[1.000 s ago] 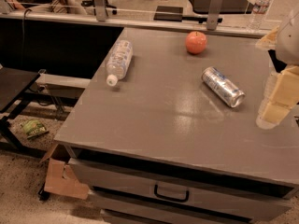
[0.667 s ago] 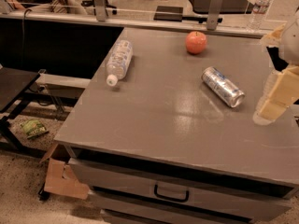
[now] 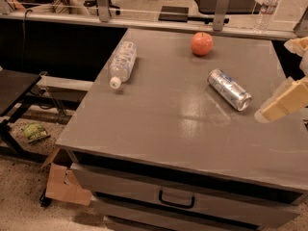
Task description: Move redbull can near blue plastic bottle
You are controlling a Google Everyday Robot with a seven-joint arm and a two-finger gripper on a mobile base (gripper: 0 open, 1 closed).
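Gripper (image 3: 274, 81) at the right edge of the view, above the worktop (image 3: 163, 124). Two cream fingers (image 3: 284, 100) show, one low and slanting down-left, one higher and cut off by the frame; they stand spread with a wide gap and nothing between them. Redbull can (image 3: 229, 89) lies on its side on the worktop just left of the lower fingertip, not touching it, shiny end toward the near right. Blue plastic bottle (image 3: 122, 61) lies on its side far to the left of the fingers, near the worktop's left edge, white cap toward the camera; well apart from the can. Apple (image 3: 201, 44) sits beyond the can, up and left of the fingers, near the far edge. Drawer handle (image 3: 176, 199) below the front edge. Cardboard box (image 3: 65, 184) on the floor at lower left.
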